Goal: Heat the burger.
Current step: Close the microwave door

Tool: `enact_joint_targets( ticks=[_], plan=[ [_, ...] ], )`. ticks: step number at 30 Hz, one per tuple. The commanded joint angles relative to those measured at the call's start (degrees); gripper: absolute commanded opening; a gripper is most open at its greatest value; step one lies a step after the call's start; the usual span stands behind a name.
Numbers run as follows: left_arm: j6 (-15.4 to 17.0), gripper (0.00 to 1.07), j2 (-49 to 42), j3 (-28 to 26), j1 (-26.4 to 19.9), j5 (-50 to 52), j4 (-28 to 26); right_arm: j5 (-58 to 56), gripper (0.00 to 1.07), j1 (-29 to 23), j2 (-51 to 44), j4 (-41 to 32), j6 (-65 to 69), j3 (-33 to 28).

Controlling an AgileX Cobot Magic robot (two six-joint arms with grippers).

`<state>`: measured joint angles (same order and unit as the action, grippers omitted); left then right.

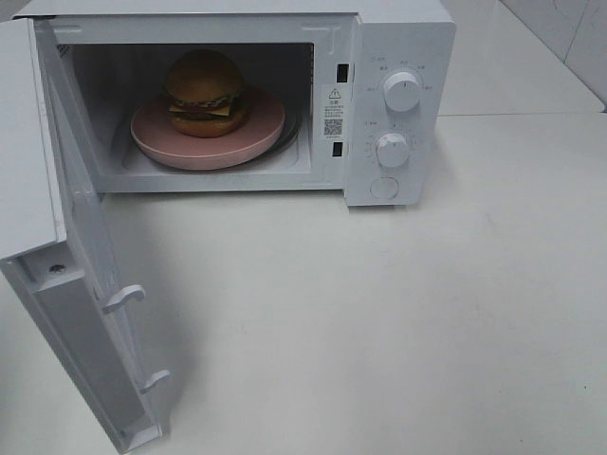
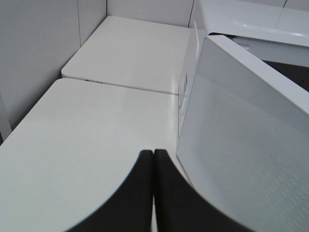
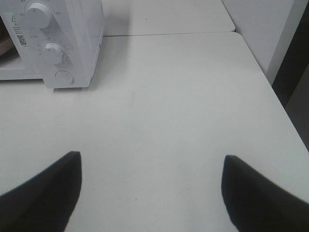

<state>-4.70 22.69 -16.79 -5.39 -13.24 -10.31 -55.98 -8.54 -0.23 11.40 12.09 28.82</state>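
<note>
Inside the open microwave cavity, the burger sits upright on a pink plate, well beyond both sets of fingers. Microwave door stands swung wide open. Left gripper: fingers pressed together, nothing between them, tips over the white table, with the door panel just beside them; contact cannot be confirmed. Right gripper: fingers spread wide and empty, bare table between them, the microwave's control panel ahead of the tips, off to one side and well apart
</note>
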Motion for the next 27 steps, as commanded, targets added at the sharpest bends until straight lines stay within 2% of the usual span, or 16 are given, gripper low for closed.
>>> enact_joint_targets(
  ticks=[1,8,9,10,12,13,14,15,17,19,20,21,22,23,25,27],
  plan=[
    [0.34,0.0,1.72,1.78,0.0,7.39,-1.2,0.4,0.75,0.23,-1.43,0.11,0.17,-0.17],
    [0.4,0.0,9.74,7.16,0.0,25.61,-0.34,0.4,0.75,0.23,-1.43,0.11,0.17,-0.17],
    [0.4,0.0,9.74,7.16,0.0,25.61,-0.34,0.4,0.75,0.23,-1.43,0.11,0.17,-0.17],
    [0.92,0.0,12.03,7.91,0.0,29.39,0.29,0.4,0.75,0.23,-1.43,0.11,0.17,-0.17],
    [1.43,0.0,13.24,7.96,0.0,30.25,0.97,0.4,0.75,0.23,-1.43,0.11,0.17,-0.17],
    [3.55,0.0,15.24,7.96,0.0,32.6,3.04,0.4,0.75,0.23,-1.43,0.11,0.17,-0.17],
    [3.55,0.0,15.24,7.96,0.0,32.6,3.04,0.4,0.75,0.23,-1.43,0.11,0.17,-0.17],
    [6.59,0.0,17.42,7.96,0.0,34.95,6.65,0.4,0.75,0.23,-1.43,0.11,0.17,-0.17],
    [7.96,0.0,18.28,7.96,0.0,35.64,8.31,0.4,0.75,0.23,-1.43,0.11,0.17,-0.17],
    [13.41,0.0,21.37,7.96,0.0,36.9,15.64,0.4,0.75,0.23,-1.43,0.11,0.17,-0.17],
    [13.41,0.0,21.37,7.96,0.0,36.9,15.64,0.4,0.75,0.23,-1.43,0.11,0.17,-0.17],
    [17.82,0.0,23.49,7.96,0.0,37.76,20.68,0.4,0.75,0.23,-1.43,0.11,0.17,-0.17],
    [20.4,0.0,24.47,7.96,0.0,38.56,23.38,0.4,0.75,0.23,-1.43,0.11,0.17,-0.17],
    [20.4,0.0,24.47,7.96,0.0,38.56,23.38,0.4,0.75,0.23,-1.43,0.11,0.17,-0.17],
    [28.59,0.0,28.02,7.96,0.0,44.35,32.26,0.4,0.75,0.23,-1.43,0.11,0.17,-0.17],
    [29.85,0.0,29.05,7.96,0.0,46.29,34.38,0.4,0.75,0.23,-1.43,0.11,0.17,-0.17]
  ],
)
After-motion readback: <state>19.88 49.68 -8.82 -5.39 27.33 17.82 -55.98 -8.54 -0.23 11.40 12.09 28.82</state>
